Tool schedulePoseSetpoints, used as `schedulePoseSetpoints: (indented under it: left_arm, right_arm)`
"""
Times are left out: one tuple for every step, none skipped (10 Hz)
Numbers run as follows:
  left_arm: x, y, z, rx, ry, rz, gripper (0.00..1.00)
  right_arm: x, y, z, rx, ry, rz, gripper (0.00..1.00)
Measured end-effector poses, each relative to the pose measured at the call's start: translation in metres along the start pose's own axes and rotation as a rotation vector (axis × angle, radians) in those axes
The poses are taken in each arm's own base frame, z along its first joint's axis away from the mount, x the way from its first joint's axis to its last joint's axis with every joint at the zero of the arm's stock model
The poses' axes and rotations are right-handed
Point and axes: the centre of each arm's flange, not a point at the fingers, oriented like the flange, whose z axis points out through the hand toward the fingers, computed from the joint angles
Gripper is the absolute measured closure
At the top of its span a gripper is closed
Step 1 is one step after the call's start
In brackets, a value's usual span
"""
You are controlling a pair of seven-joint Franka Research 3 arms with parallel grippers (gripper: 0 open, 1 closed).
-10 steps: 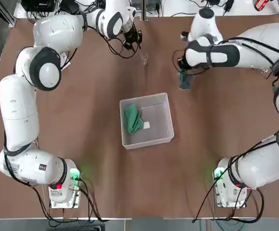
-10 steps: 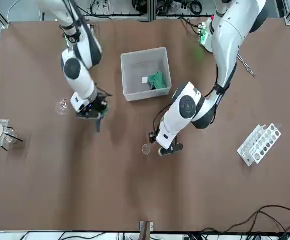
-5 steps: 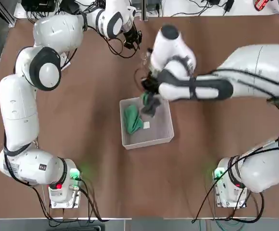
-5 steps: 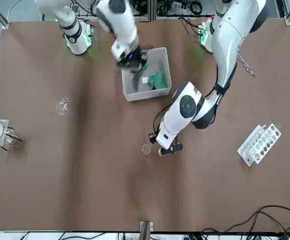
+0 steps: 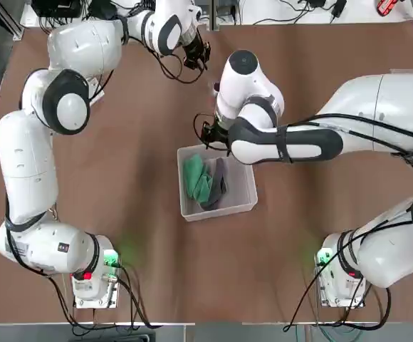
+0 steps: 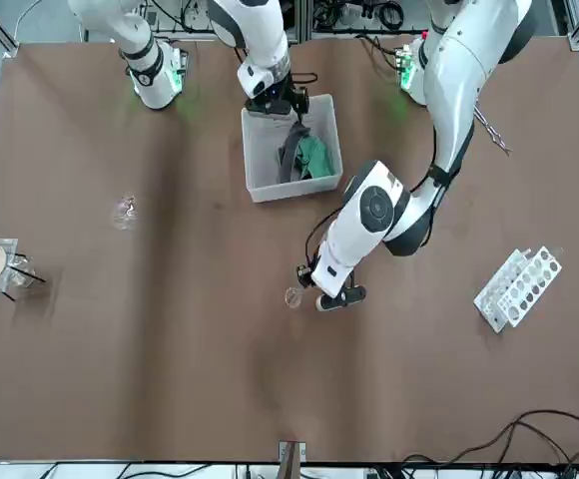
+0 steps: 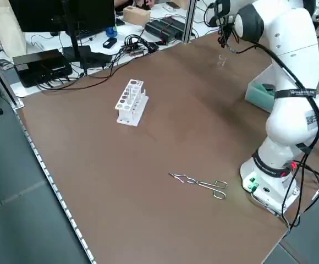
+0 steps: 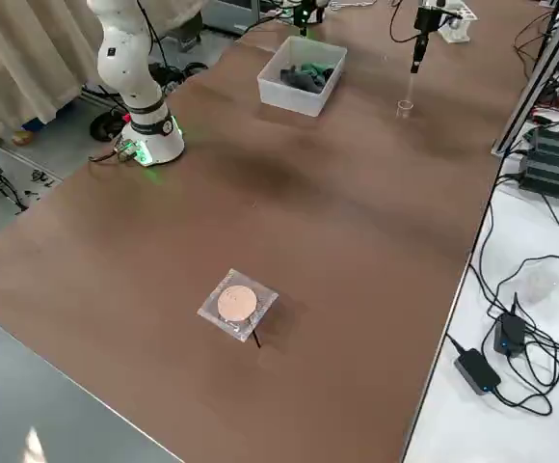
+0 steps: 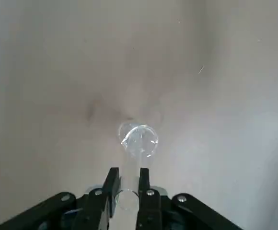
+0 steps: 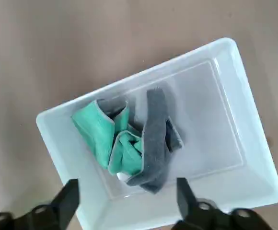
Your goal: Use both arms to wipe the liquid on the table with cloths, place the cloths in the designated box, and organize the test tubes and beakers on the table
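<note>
Over the brown surface [image 5: 121, 185], the left pincer [image 9: 126, 182] is pinched narrow on a clear glass tube [image 9: 135, 143]. Mid-surface sits the translucent box [image 5: 246, 187], the green cloth [image 5: 196, 178] and grey cloth [image 5: 217, 184] inside. The right pincer [image 10: 124, 194] hangs over it, spread wide and empty.

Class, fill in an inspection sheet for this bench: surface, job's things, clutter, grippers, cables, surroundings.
Surface: brown table, no liquid seen.
Job's things: green cloth and grey cloth both in the box; beaker standing on the table.
Clutter: tube rack, tongs, disc on stand.
Grippers: right gripper above the box, jaws open, empty; left gripper above the beaker, jaws closed on a clear tube.
Cables: at the arm bases and far table edge.
Surroundings: electronics on side benches.
</note>
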Motion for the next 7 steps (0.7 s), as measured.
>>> schedulePoseSetpoints:
  left_arm:
    - [-0.003,0.005,-0.016,0.013,0.002,0.009,0.79]
    - [-0.007,0.01,-0.038,0.036,0.004,0.022,0.79]
    - [-0.014,0.017,-0.068,0.064,0.01,0.036,0.79]
    - [-0.023,0.022,-0.099,0.098,0.015,0.049,0.79]
    - [-0.032,0.023,-0.128,0.139,0.017,0.058,0.79]
    - [-0.036,0.02,-0.153,0.173,0.023,0.056,0.79]
    - [-0.03,0.01,-0.171,0.196,0.034,0.037,0.79]
  right_arm:
    - [0.021,-0.005,-0.013,0.02,0.043,-0.001,0.01]
    - [0.056,-0.009,-0.024,0.036,0.083,-0.011,0.01]
    - [0.096,-0.011,-0.025,0.047,0.096,-0.052,0.01]
    - [0.136,-0.01,-0.019,0.054,0.097,-0.128,0.01]
    - [0.175,-0.005,-0.011,0.066,0.109,-0.215,0.01]
    - [0.211,0.003,-0.005,0.092,0.136,-0.305,0.01]
    - [0.242,0.014,0.002,0.119,0.175,-0.399,0.01]
